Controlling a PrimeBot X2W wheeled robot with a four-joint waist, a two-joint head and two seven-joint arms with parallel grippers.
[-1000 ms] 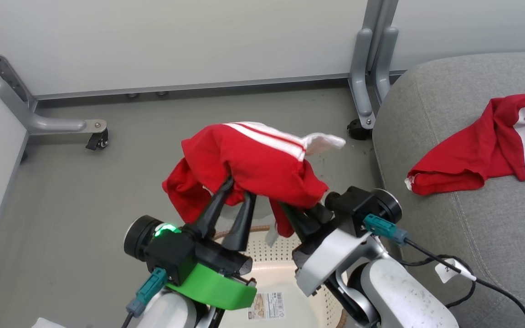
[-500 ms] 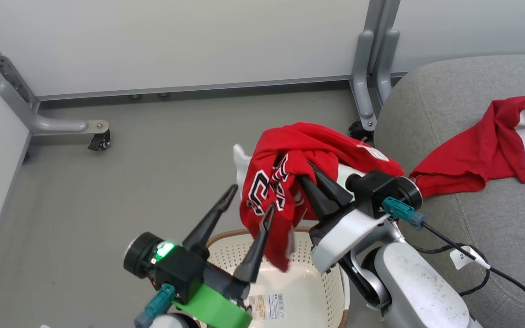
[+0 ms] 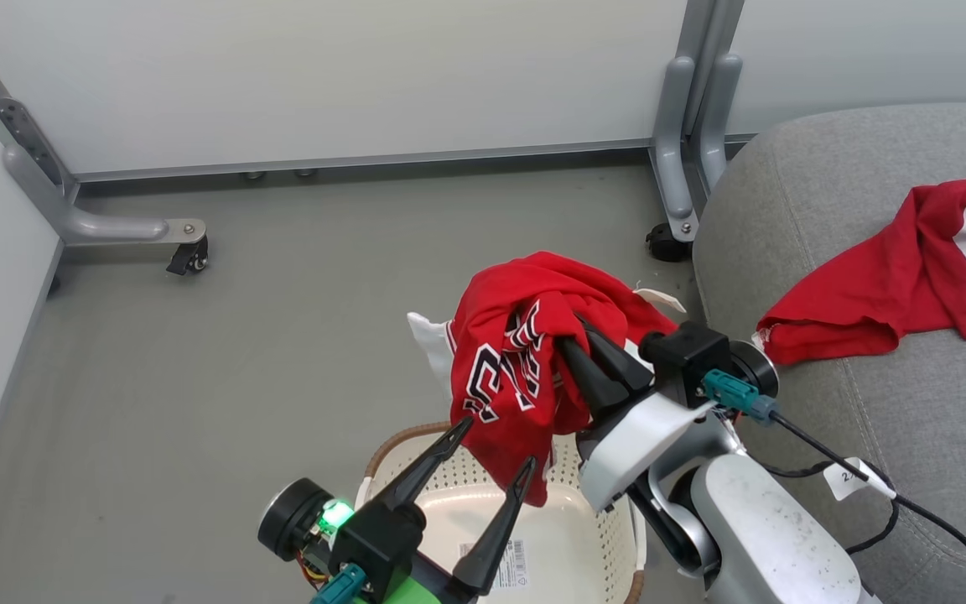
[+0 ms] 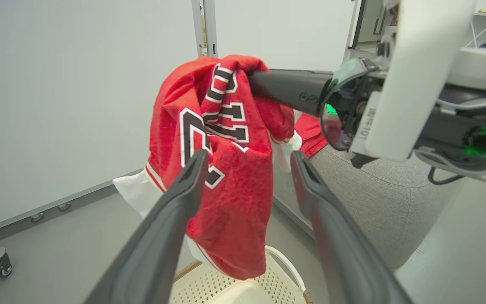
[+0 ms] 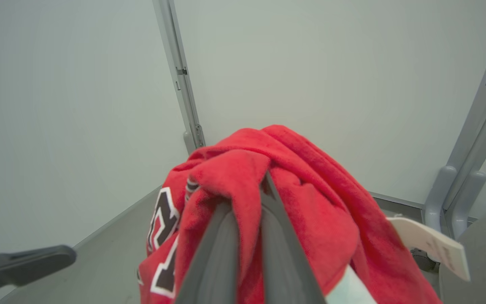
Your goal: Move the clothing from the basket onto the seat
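R fingers (image 3: 599, 379) shut on lettered jersey (image 3: 508, 352) over basket (image 3: 596, 537), grip maybe shallow; L fingers (image 3: 423, 468) spread, empty. Next: swing right, release onto seat (image 3: 877, 436).

Lettered garment (image 3: 525, 361): soft red cloth, slightly fuzzy nap.
Second garment (image 3: 885, 285): same matt red cloth.
Basket (image 3: 609, 545): perforated cream plastic, faint sheen; rim (image 3: 378, 457) brown, woven-look.
Seat (image 3: 827, 210): grey coarse-weave fabric, matt.
Left gripper (image 3: 497, 442) fingers (image 3: 424, 466): dark, matt, possibly plastic.
Floor (image 3: 240, 335): smooth matt grey.

Grey floor (image 3: 198, 377), smooth and evenly lit. Pale panel walls (image 3: 324, 75) far and left. Grey metal posts (image 3: 684, 126) at far right. Caster wheel (image 3: 189, 256) on the far-left foot.
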